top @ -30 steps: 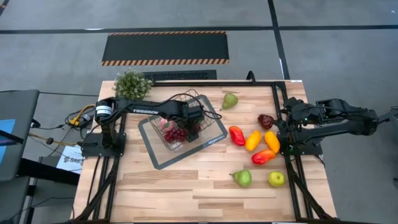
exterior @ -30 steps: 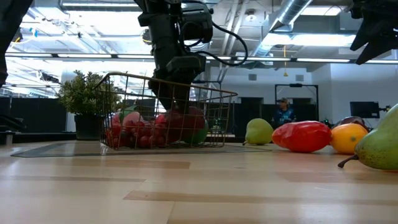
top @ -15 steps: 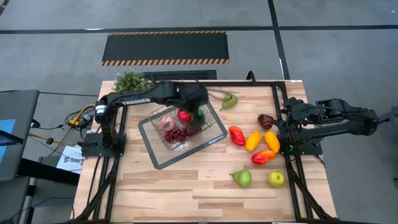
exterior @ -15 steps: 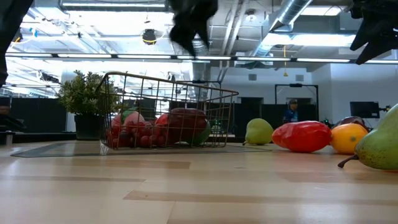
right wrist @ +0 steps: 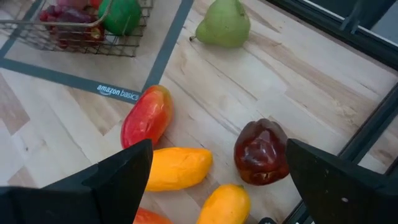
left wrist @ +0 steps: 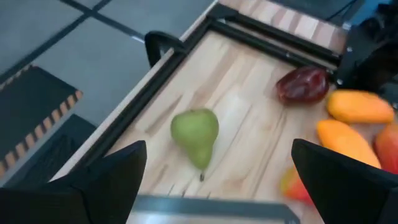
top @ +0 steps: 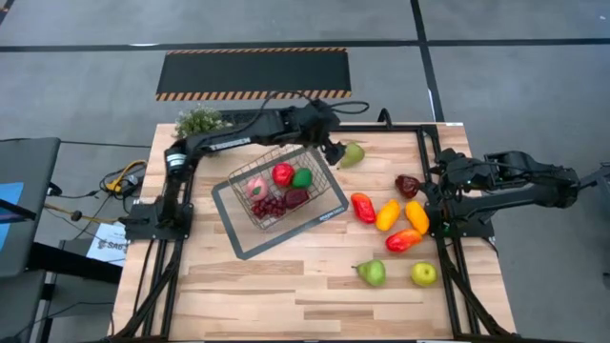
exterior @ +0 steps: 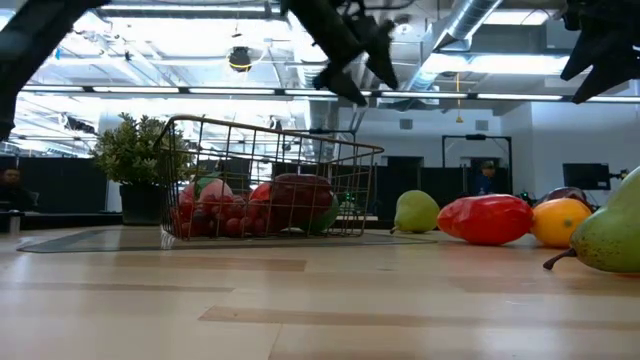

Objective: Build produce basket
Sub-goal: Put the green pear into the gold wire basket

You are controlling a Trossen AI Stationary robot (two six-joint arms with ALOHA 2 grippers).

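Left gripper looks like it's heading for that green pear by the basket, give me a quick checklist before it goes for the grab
1. Left gripper open: ok, its fingers stand wide apart in the left wrist view.
2. Left gripper empty: ok, nothing between the fingers.
3. Green pear free to grab: ok, it lies alone on the wood, apart from the basket and the dark red pepper.
4. Gripper lined up with the pear: ok, roughly; the pear shows between the fingers, a little off centre.
5. Gripper clear of the basket: ok, it is beyond the far rim.
6. Right gripper out of the way: ok, it waits at the table's right edge.
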